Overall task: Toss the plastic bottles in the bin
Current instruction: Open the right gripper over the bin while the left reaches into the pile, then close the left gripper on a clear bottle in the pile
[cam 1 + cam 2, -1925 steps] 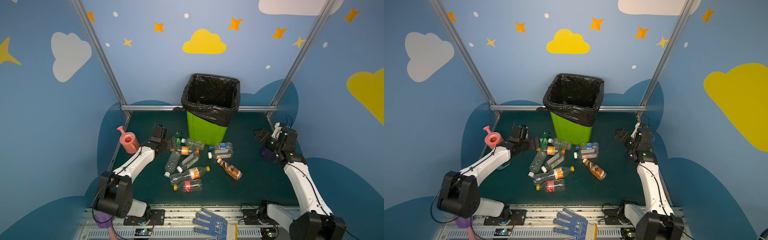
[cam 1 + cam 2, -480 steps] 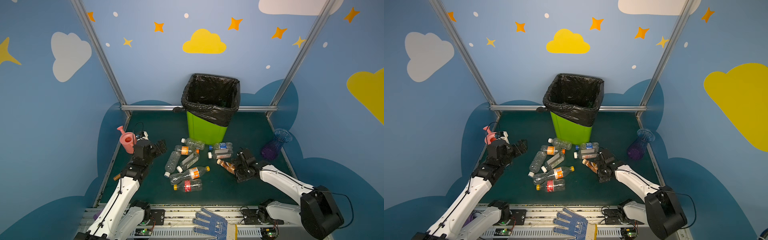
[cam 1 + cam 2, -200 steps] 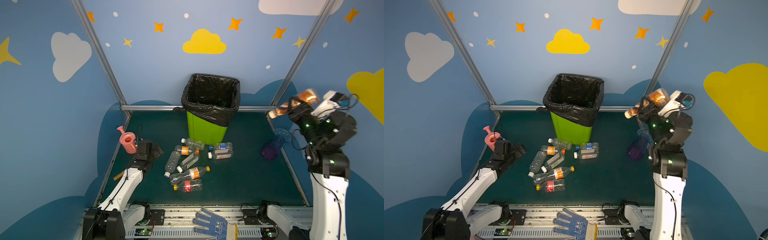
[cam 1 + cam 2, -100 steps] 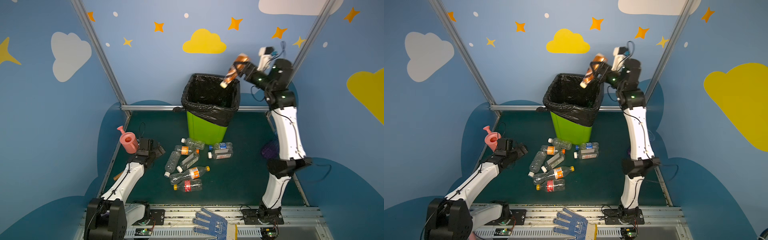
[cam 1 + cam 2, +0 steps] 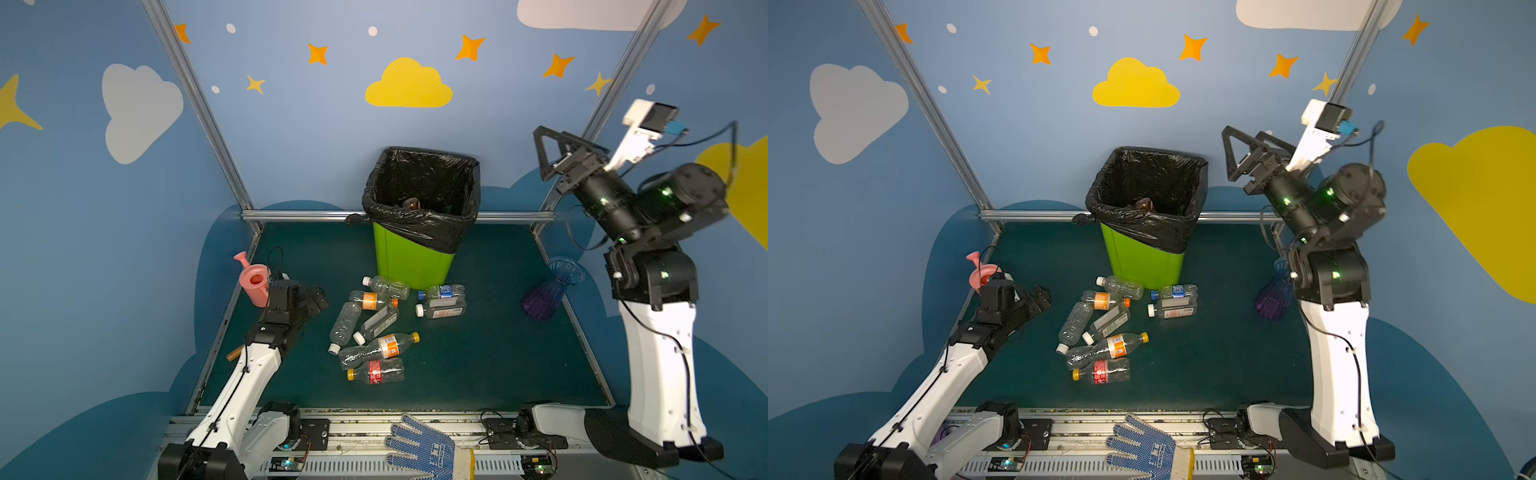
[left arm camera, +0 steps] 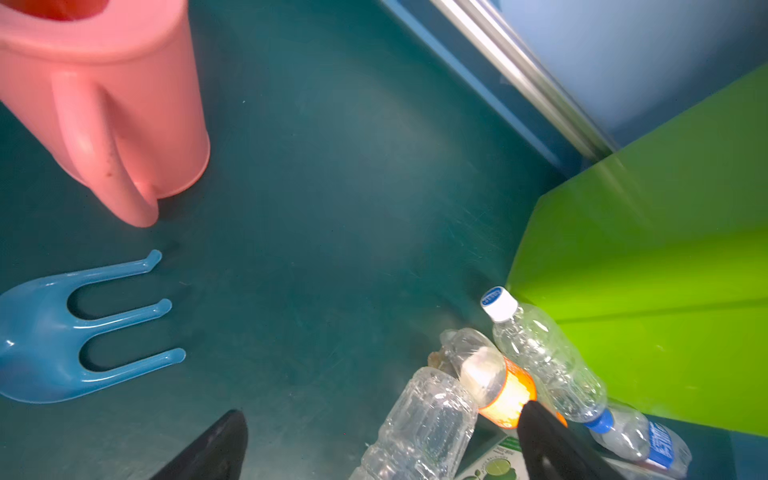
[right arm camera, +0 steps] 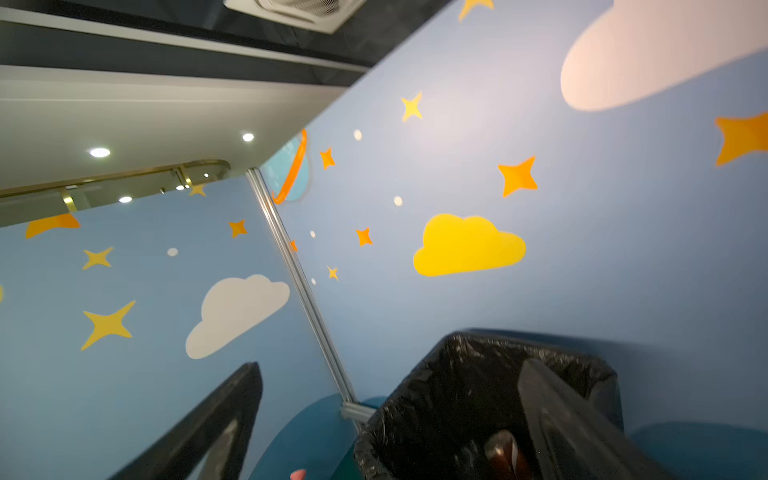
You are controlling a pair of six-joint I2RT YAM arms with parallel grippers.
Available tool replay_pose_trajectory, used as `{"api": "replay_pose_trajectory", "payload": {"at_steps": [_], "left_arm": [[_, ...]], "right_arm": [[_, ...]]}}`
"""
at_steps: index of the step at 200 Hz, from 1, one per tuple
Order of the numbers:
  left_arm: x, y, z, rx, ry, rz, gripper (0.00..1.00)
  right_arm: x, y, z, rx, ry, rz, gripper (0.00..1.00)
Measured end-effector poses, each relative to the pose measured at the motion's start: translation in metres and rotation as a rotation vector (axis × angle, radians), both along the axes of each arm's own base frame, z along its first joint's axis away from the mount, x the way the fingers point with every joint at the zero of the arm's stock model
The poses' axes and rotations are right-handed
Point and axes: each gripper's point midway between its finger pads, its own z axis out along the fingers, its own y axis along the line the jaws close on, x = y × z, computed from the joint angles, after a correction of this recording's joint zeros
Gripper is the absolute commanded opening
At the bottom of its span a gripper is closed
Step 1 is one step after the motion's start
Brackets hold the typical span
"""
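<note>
Bottle (image 5: 411, 203) seen inside bag-lined square green bin (image 5: 409, 262), well below raised right pincer (image 5: 540, 156), spread empty. Left pincer (image 5: 318, 299) spread beside crinkled clear bottles (image 5: 345, 320).

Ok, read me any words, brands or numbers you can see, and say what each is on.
Nothing reads clearly.
Orange-label bottle: print too small.
Red-label bottle: print too small.
White bottle cap: blue oval logo, blurred.
Blue-label bottle: white lettering, blurred.
Glove: dark mark, illegible.
</note>
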Motion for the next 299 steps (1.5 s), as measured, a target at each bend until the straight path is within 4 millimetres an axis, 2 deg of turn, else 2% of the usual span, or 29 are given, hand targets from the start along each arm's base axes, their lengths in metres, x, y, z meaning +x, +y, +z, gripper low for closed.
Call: {"api": "replay_pose_trajectory", "payload": {"at_steps": [15, 30, 41, 55, 67, 76, 95, 136, 165, 189, 201, 216, 254, 299], "left_arm": [[-0.006, -0.003, 0.001, 0.003, -0.010, -0.017, 1.00], [-0.013, -0.009, -0.001, 0.007, -0.010, -0.045, 1.00], [-0.019, -0.017, -0.003, 0.016, -0.007, -0.078, 1.00], [-0.027, -0.029, -0.002, 0.044, -0.009, -0.131, 1.00], [-0.033, -0.044, 0.001, 0.078, -0.020, -0.196, 1.00], [-0.039, -0.057, 0.002, 0.106, -0.029, -0.254, 1.00], [-0.052, -0.083, 0.001, 0.176, -0.027, -0.386, 1.00], [-0.077, -0.125, 0.002, 0.362, -0.018, -0.642, 1.00], [-0.088, -0.156, 0.001, 0.513, 0.006, -0.826, 1.00], [-0.102, -0.179, -0.010, 0.631, 0.053, -0.993, 1.00], [-0.111, -0.186, -0.018, 0.684, 0.088, -1.072, 0.99], [-0.122, -0.191, -0.027, 0.737, 0.134, -1.166, 0.99], [-0.147, -0.201, -0.044, 0.825, 0.249, -1.354, 0.95], [-0.164, -0.216, -0.073, 0.906, 0.382, -1.491, 0.89]], "right_arm": [[0.003, -0.008, -0.009, 0.014, -0.001, -0.013, 0.98], [0.031, -0.012, -0.048, 0.017, 0.100, -0.023, 0.98], [0.055, -0.015, -0.087, 0.021, 0.202, -0.032, 0.98], [0.083, -0.020, -0.150, 0.025, 0.359, -0.046, 0.98], [0.095, -0.025, -0.202, 0.034, 0.487, -0.059, 0.98], [0.098, -0.031, -0.232, 0.045, 0.556, -0.071, 0.98], [0.090, -0.045, -0.285, 0.073, 0.667, -0.105, 0.98], [0.053, -0.077, -0.354, 0.141, 0.776, -0.194, 0.98], [0.032, -0.094, -0.421, 0.196, 0.907, -0.254, 0.98], [0.013, -0.100, -0.472, 0.240, 1.016, -0.286, 0.98], [0.005, -0.102, -0.487, 0.257, 1.050, -0.297, 0.98], [0.000, -0.104, -0.495, 0.278, 1.067, -0.307, 0.98], [-0.002, -0.109, -0.494, 0.315, 1.059, -0.323, 0.98], [-0.001, -0.109, -0.497, 0.348, 1.082, -0.315, 0.98]]}}
